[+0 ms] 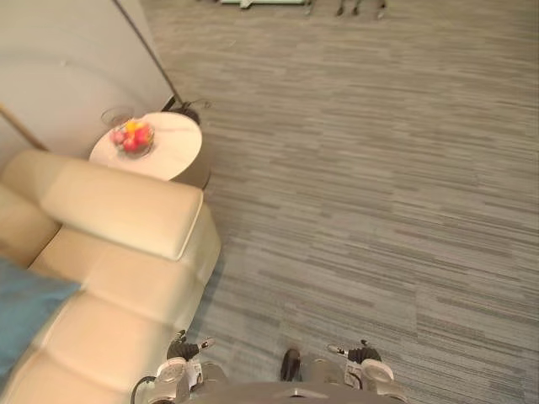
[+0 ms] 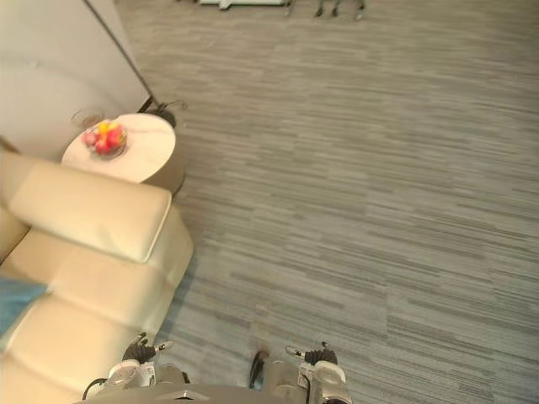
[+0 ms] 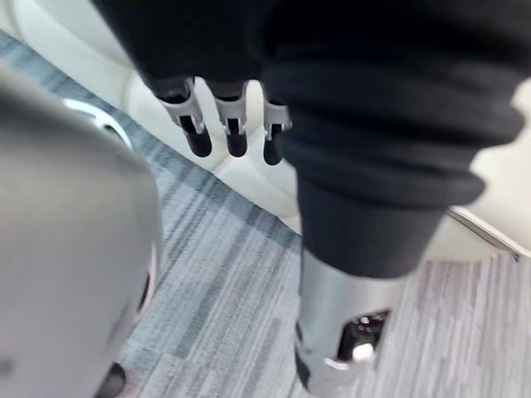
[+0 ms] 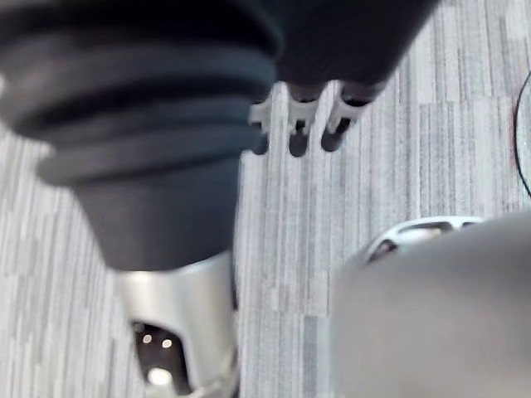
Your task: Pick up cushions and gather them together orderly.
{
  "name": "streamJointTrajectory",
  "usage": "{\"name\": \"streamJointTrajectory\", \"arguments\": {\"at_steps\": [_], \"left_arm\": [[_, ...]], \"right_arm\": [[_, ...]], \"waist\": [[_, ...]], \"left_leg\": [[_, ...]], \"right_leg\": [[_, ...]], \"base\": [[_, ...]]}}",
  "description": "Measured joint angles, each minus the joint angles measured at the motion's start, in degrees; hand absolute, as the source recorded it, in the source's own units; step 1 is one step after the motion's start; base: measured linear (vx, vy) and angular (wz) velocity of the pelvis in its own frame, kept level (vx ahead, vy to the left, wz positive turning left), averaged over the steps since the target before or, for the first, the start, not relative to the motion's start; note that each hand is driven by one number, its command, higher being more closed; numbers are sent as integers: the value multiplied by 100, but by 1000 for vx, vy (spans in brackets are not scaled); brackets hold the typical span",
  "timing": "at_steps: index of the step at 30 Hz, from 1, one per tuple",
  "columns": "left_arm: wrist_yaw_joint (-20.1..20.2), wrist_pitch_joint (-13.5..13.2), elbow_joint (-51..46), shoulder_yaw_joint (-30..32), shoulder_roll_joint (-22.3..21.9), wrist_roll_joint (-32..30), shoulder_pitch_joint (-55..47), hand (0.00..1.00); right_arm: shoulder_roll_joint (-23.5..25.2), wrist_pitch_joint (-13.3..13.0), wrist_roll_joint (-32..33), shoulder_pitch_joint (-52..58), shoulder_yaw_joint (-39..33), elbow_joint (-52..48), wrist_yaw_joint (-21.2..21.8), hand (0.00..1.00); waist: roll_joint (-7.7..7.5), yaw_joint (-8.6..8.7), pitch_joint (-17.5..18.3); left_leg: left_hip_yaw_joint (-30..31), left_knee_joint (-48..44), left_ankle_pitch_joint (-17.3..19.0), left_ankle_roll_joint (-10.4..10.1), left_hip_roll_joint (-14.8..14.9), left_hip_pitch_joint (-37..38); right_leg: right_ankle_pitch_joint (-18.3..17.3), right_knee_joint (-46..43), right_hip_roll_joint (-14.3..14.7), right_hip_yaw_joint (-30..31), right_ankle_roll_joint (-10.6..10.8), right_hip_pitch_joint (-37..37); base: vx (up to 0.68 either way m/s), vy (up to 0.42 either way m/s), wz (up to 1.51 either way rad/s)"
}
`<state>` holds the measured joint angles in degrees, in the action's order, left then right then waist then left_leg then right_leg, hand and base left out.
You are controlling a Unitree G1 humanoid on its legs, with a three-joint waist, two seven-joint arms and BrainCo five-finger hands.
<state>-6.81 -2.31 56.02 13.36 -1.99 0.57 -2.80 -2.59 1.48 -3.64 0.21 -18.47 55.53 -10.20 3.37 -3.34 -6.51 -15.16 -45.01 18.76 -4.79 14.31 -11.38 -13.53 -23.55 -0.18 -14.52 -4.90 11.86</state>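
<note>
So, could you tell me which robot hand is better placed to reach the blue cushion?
Probably the left. The blue cushion lies on the cream sofa at the robot's left, and the left robot hand hangs open beside that sofa; the right robot hand hangs over carpet.

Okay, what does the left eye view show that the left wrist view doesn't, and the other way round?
Left eye view, not the wrist view: a blue cushion lying on the sofa seat, a round side table carrying a bowl of fruit, and the right hand.

Left wrist view, not the eye view: a close look at the fingers, straight and holding nothing.

Both: the cream sofa, the grey striped carpet, and the left hand.
</note>
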Motion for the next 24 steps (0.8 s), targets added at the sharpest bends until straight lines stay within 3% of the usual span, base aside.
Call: {"name": "streamJointTrajectory", "arguments": {"at_steps": [3,5,7,8,10,11,14,15,17,18,19,20,21,22,23,24], "left_arm": [[-4,-3,-142,114,-14,33,-32,0],[-11,-14,-151,238,-125,34,-21,0],[-10,-14,-140,255,-138,36,-87,0],[-1,-12,-150,295,-127,39,-79,0],[-1,-4,-131,290,67,34,-77,0],[-2,0,-118,284,126,35,-86,0],[-2,36,-118,115,176,35,-46,0],[-4,53,-70,-2,195,35,-6,0],[-18,102,160,-156,216,36,129,0],[-32,107,187,-180,222,37,130,0],[-48,115,248,-241,264,38,169,0],[-51,116,299,-273,316,37,237,0],[-55,120,339,-325,408,37,305,0],[-54,120,364,-360,532,35,313,0],[-49,116,362,-398,515,32,365,0],[-54,112,358,-404,492,27,409,0]], "right_arm": [[39,2,2,8,2,-54,-41,0],[41,-1,0,-16,4,-50,-45,0],[105,0,0,-7,19,-52,-47,0],[164,-6,1,-15,19,-68,-44,0],[340,-12,3,90,9,-83,-43,0],[400,-10,7,128,6,-83,-43,0],[428,-6,108,57,19,-80,-35,0],[428,-7,108,-2,11,-53,-31,0],[426,-8,106,-185,30,37,-29,0],[425,-15,106,-228,29,80,-30,0],[412,-14,106,-344,30,191,-30,0],[413,-12,106,-393,46,194,-30,0],[412,-12,105,-402,71,191,-34,0],[373,-14,119,-348,84,190,-32,0],[222,-40,147,-382,84,177,-43,0],[86,-41,155,-377,144,203,-44,0]], "waist": [[-52,-9,-42],[-35,-159,-33],[16,-180,1],[-5,-184,11],[-325,-144,106],[-445,-198,144],[-487,-163,164],[-442,-127,153],[-269,-139,83],[-247,-139,73],[-196,-137,38],[-158,-140,11],[-168,-134,1],[-223,-84,-14],[-64,-50,-76],[-14,-18,-105]], "left_leg": [[600,787,-22,-8,-367,-502],[1868,1689,-184,-138,-892,-551],[2317,1878,-482,-68,-928,-498],[2219,1804,-593,-60,-927,-382],[1461,1779,-264,69,-889,-148],[1094,1804,-179,169,-865,39],[505,1807,-34,295,-833,312],[351,1822,-35,296,-802,391],[207,2126,-39,303,-721,780],[174,2214,-39,303,-718,857],[94,2393,-39,302,-706,996],[87,2498,-38,300,-690,1059],[81,2581,-35,296,-700,1105],[107,2587,6,243,-769,1198],[119,2472,-6,254,-724,1248],[128,2196,-110,225,-731,1232]], "right_leg": [[-66,42,64,633,128,-179],[-127,42,160,1307,275,-157],[-184,18,298,1602,372,-145],[-222,-4,320,1820,432,-168],[-200,-17,101,2011,484,-151],[-122,-218,-42,1977,612,-91],[68,-873,-335,1318,913,318],[259,-992,-453,852,911,454],[544,-910,-723,-620,570,361],[534,-899,-783,-914,555,350],[245,-728,-814,-1502,527,361],[204,-320,-716,-1784,482,375],[384,396,-482,-1876,336,397],[1080,918,-334,-1695,51,284],[1147,1018,-223,-1698,58,130],[1087,1106,-217,-1621,125,-3]], "base": [[232,121,-110],[236,246,-147],[223,279,-148],[285,346,-151],[375,394,-162],[370,372,-146],[235,207,-109],[227,141,-83],[269,114,-114],[257,38,-121],[202,5,-96],[243,-21,-110],[259,-43,-80],[318,-32,-65],[272,-9,-43],[259,6,-39]]}}
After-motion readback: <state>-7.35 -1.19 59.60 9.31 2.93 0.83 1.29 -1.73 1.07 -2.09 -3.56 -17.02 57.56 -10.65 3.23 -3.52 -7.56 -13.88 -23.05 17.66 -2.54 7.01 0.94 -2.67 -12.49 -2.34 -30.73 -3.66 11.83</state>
